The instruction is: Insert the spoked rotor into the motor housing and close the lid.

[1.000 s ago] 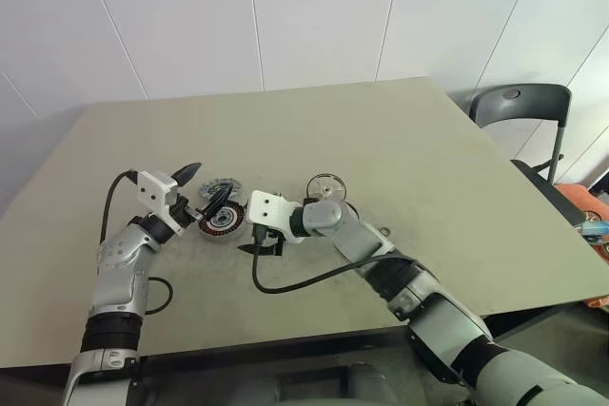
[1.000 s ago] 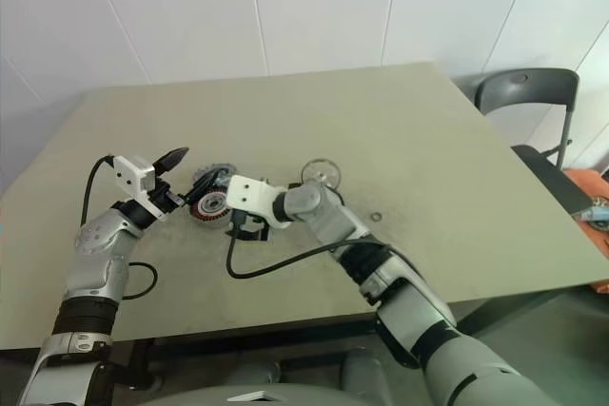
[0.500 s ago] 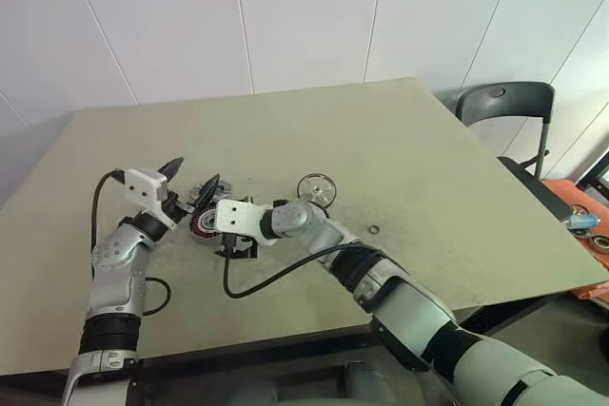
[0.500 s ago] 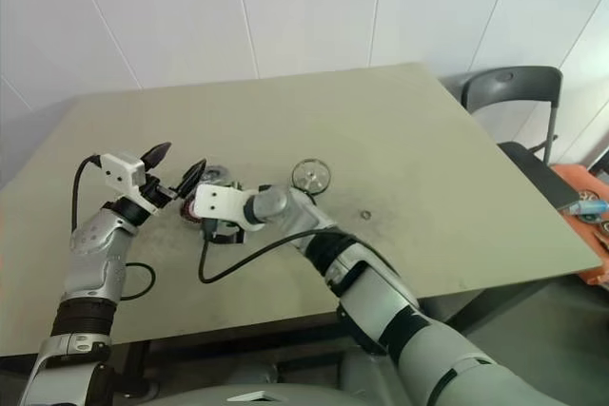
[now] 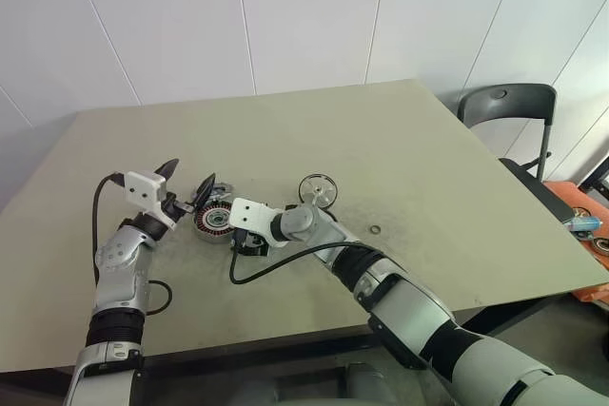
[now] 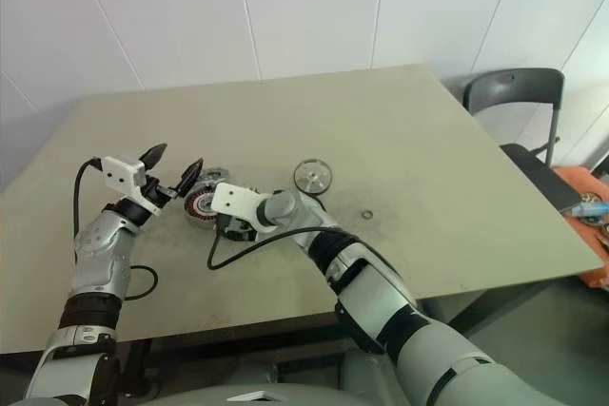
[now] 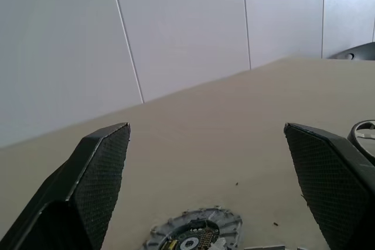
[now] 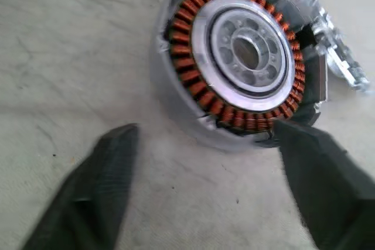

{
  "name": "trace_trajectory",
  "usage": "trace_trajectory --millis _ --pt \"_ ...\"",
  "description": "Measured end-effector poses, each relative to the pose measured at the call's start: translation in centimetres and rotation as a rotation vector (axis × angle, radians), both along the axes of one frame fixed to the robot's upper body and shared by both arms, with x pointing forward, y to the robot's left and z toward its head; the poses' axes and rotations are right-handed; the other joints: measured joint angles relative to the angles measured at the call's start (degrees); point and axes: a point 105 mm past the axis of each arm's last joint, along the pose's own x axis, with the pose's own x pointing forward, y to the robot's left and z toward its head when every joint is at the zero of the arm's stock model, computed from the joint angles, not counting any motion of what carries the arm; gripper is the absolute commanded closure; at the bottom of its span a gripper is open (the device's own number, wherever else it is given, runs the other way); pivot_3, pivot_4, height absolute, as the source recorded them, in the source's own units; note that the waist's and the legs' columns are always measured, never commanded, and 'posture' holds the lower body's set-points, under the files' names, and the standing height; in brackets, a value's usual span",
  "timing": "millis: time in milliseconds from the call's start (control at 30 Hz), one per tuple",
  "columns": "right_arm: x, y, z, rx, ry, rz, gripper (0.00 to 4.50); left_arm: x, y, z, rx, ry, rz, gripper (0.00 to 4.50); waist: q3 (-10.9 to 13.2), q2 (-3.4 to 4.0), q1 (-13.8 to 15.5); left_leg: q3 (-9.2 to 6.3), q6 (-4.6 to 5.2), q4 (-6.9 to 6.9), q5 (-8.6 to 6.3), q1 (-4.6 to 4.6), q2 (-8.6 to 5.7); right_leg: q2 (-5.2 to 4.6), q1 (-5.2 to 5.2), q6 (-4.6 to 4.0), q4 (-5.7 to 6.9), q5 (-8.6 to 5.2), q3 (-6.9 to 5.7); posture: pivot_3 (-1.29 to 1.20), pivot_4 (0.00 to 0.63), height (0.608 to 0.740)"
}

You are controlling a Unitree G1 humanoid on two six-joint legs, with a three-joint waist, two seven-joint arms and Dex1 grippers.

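The motor housing (image 8: 240,57), a dark ring with copper coils, lies flat on the table (image 5: 400,140). Just behind it rests the grey notched lid (image 7: 196,235). The spoked rotor (image 5: 317,189) lies flat to the right of them. My right gripper (image 8: 205,139) hangs low over the table just in front of the housing, pointing at it, open with nothing between its fingers (image 8: 99,191). My left gripper (image 5: 188,178) hovers above and left of the lid, open and empty.
A small metal ring (image 5: 375,229) lies on the table right of the rotor. My right arm's black cable (image 5: 285,268) loops over the tabletop near the front edge. A dark chair (image 5: 504,106) stands past the table's right corner.
My right gripper has sunk toward the table and now sits low beside the housing, which is still uncovered. The left gripper has hardly moved. The head camera shifted.
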Motion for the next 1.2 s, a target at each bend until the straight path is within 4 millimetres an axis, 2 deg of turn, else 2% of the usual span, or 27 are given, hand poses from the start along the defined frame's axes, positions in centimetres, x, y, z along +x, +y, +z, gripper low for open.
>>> trace_trajectory --millis 267,367,433,967,1100,1200 --pt "0.3 0.0 0.4 0.023 -0.009 -0.009 4.12 0.1 0.0 -0.3 -0.004 0.001 -0.001 0.0 0.0 0.0 -0.1 0.05 -0.06 -0.03 -0.04 0.01 0.06 0.0 -0.03 -0.01 -0.01 0.0 0.0 0.0 0.0 0.74" --pt "0.2 0.0 0.5 0.025 -0.01 -0.005 4.12 0.1 -0.3 -0.3 -0.009 -0.004 -0.007 0.0 0.0 -0.01 0.0 0.05 -0.06 -0.02 -0.04 0.0 0.07 0.0 -0.03 -0.01 -0.01 0.0 0.0 0.0 0.0 0.74" --pt "0.2 0.1 0.5 0.026 -0.01 -0.002 4.5 0.1 -0.4 -0.1 -0.008 -0.011 -0.009 0.0 0.0 -0.01 0.0 0.05 -0.06 -0.02 -0.04 0.0 0.08 0.0 -0.03 -0.01 -0.02 0.0 0.0 0.0 0.0 0.74" --pt "0.1 0.3 1.2 0.055 -0.018 0.018 4.5 0.2 -0.4 0.1 -0.007 -0.015 -0.01 0.0 0.0 -0.01 -0.1 0.16 -0.16 -0.06 -0.11 -0.02 0.14 0.02 -0.09 0.0 -0.11 0.0 0.0 0.0 0.0 0.74" --pt "-2.3 0.7 1.2 0.096 0.022 0.166 4.5 0.2 -0.4 0.1 -0.007 -0.014 -0.011 0.0 0.0 -0.01 -0.2 0.24 -0.2 -0.07 -0.16 -0.05 0.2 0.06 -0.13 0.01 -0.18 0.0 0.0 0.0 0.0 0.74" --pt "-3.5 0.0 1.7 0.096 0.037 0.259 4.5 0.2 -0.4 0.1 -0.007 -0.013 -0.015 0.0 0.0 -0.02 -0.1 0.27 -0.21 -0.05 -0.17 -0.07 0.22 0.05 -0.15 0.01 -0.19 0.0 0.0 0.0 0.0 0.74"
